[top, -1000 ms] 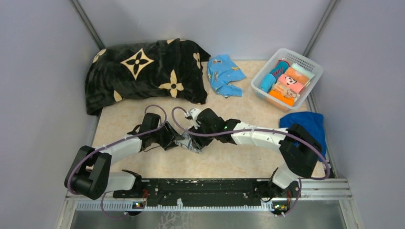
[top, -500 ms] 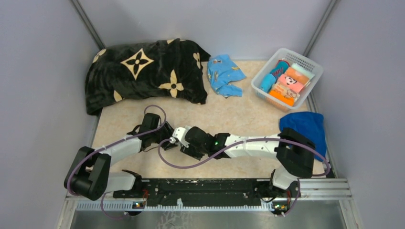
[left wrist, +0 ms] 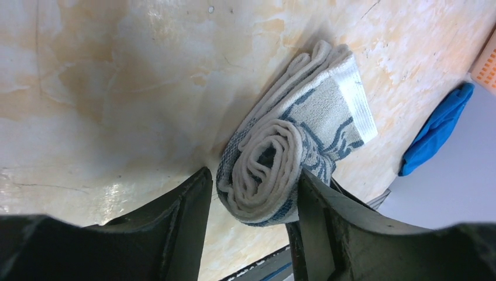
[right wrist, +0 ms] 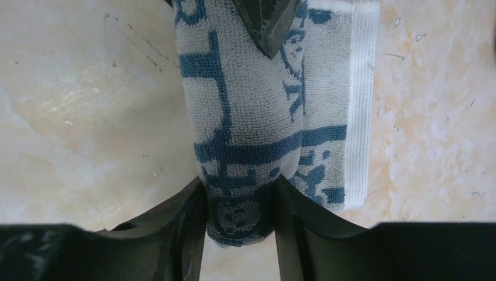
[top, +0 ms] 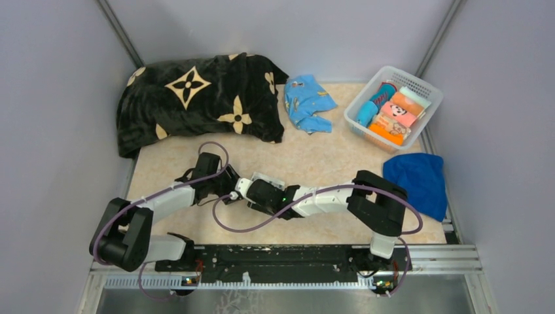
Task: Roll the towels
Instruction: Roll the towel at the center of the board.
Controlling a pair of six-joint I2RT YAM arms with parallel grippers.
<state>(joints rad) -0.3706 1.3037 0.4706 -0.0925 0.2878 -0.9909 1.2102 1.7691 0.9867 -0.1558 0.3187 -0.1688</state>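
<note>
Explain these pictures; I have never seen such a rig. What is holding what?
A left robot arm and a right robot arm are bolted at the near edge of a beige marbled table. The wide picture comes from a fixed camera above and behind them; the close-ups come from wrist cameras. The left end effector stands open around one end of a rolled white terry towel with dark-blue print; the right end effector pinches the other end. Elsewhere lie a black blanket with cream flowers, a small turquoise towel, a plain royal-blue towel and a white plastic basket.
</note>
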